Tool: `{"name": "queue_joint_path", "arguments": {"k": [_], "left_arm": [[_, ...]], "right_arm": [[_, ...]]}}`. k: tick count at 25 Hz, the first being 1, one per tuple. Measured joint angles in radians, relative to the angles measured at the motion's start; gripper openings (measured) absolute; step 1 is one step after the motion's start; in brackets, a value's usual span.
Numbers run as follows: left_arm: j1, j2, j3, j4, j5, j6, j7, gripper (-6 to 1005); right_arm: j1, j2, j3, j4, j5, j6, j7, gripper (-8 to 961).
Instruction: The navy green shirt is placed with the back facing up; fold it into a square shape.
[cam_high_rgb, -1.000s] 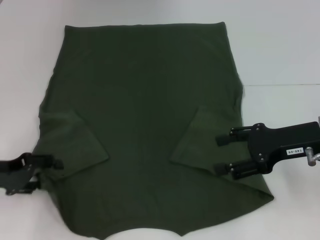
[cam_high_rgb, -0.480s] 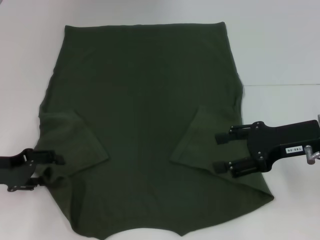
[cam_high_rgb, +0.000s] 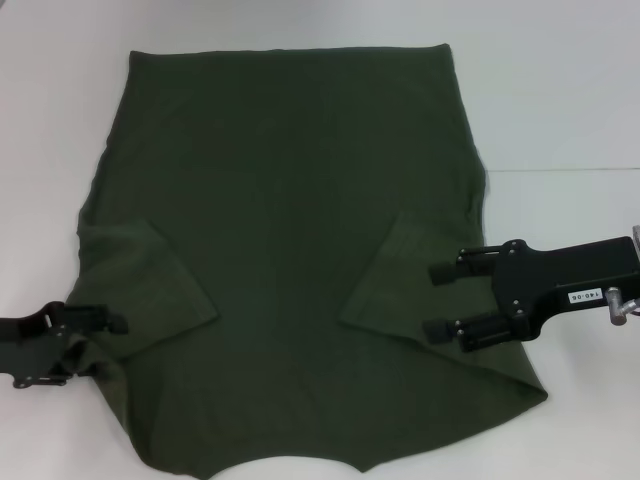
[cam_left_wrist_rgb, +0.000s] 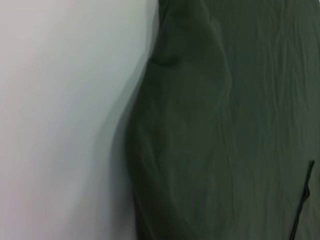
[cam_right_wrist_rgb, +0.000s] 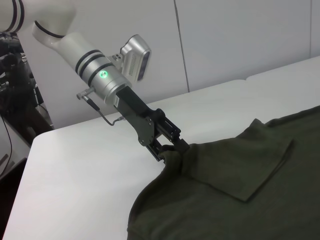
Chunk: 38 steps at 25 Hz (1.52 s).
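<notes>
The navy green shirt (cam_high_rgb: 290, 200) lies flat on the white table, plain side up, with both sleeves folded inward. My left gripper (cam_high_rgb: 88, 350) is at the shirt's near left edge, its fingers apart with bunched cloth between them. The right wrist view shows the same left gripper (cam_right_wrist_rgb: 170, 147) at the raised edge of the shirt (cam_right_wrist_rgb: 235, 200). The left wrist view shows only a fold of the shirt (cam_left_wrist_rgb: 225, 125) beside bare table. My right gripper (cam_high_rgb: 432, 300) is open over the shirt's near right side, next to the folded right sleeve (cam_high_rgb: 400, 280).
The white table (cam_high_rgb: 560, 100) has bare surface around the shirt at the far side, left and right. A seam line crosses the table at the right (cam_high_rgb: 560, 170). The shirt's neckline reaches the near edge of the head view.
My right gripper has shifted slightly away from me over the shirt. The cloth at my left gripper has bunched up a little more between its fingers.
</notes>
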Motion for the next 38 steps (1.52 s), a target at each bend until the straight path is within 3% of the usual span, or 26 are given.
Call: {"name": "queue_joint_path", "arguments": {"k": [18,24,35,38], "left_arm": [[0.051,0.008,-0.011,0.066,-0.001,0.006,-0.025,780],[0.053,0.008,-0.011,0.066,-0.001,0.007,-0.025,641],[0.06,0.004,-0.011,0.065,0.008,-0.038,-0.065,497],[0.06,0.006,-0.01,0.066,0.009,-0.035,-0.065,410]], "right_arm": [[0.003,0.002,0.001,0.0,0.002,0.014,0.0,900],[0.003,0.002,0.003,-0.003,0.002,0.014,0.0,900],[0.003,0.007,0.004,-0.006,0.002,0.017,0.0,900],[0.003,0.01,0.006,-0.007,0.001,0.017,0.002,900]]}}
